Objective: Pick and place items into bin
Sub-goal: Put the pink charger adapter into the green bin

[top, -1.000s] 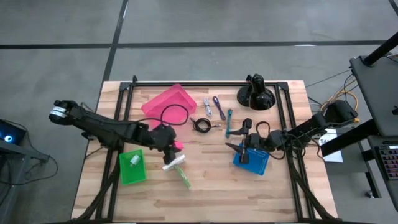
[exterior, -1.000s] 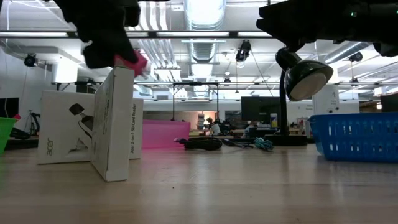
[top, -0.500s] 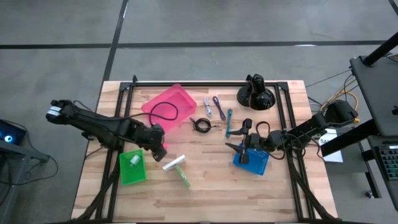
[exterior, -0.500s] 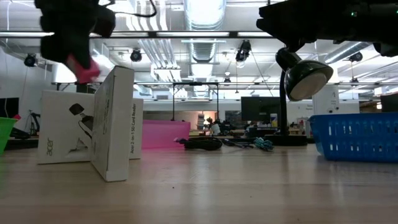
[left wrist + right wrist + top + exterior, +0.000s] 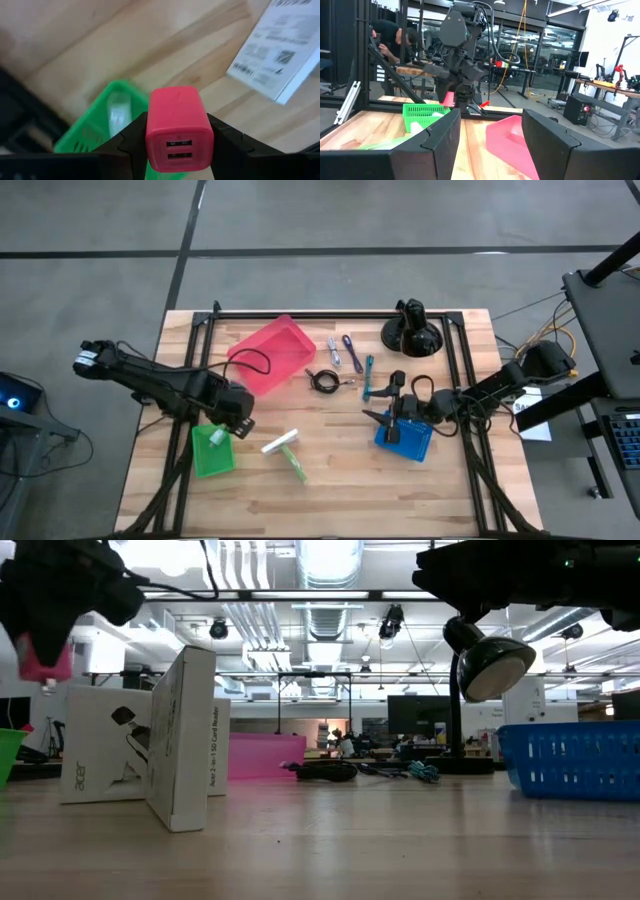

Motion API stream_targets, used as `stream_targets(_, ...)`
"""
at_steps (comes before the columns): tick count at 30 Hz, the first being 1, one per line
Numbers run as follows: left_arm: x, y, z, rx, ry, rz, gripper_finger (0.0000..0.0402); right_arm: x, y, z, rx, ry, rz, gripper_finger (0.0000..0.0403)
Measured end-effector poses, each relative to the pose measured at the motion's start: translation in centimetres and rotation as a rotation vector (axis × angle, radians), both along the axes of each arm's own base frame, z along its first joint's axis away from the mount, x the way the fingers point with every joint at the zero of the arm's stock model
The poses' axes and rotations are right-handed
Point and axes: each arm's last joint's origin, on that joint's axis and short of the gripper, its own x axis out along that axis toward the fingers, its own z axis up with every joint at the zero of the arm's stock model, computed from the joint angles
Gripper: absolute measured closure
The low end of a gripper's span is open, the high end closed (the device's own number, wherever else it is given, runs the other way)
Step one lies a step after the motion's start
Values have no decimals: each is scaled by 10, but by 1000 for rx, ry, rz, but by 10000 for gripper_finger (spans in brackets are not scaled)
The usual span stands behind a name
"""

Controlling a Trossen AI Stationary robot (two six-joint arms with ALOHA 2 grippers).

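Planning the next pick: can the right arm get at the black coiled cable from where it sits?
Probably yes. The right tool hangs open above the blue bin, and the cable lies on bare wood nearby with a teal cable between them. The left tool is busy holding a pink charger.

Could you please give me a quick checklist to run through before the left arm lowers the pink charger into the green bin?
1. Grip: left gripper is shut on the pink USB charger, a finger on each side: ok.
2. Position: in the high view the left gripper is at the upper right corner of the green bin, not centred over it: not ok.
3. Room in bin: a white item already lies inside, with free floor around it: ok.
4. Obstacles: white box lies on the table right of the bin, apart from it: ok.
5. Right gripper, open, waits over the blue bin, well away: ok.
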Motion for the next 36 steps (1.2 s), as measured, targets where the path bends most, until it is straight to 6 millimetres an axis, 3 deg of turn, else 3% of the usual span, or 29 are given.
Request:
stream_targets(7,-8,-1,-1,-83,121,77,262,0,0,-1,-1,5,0,204)
stream_targets(21,-12,-12,-1,-117,146,54,262,0,0,-2,-17,20,-1,204)
stream_targets(36,-25,-31,-18,-138,274,154,262,0,0,-2,-20,21,-2,204)
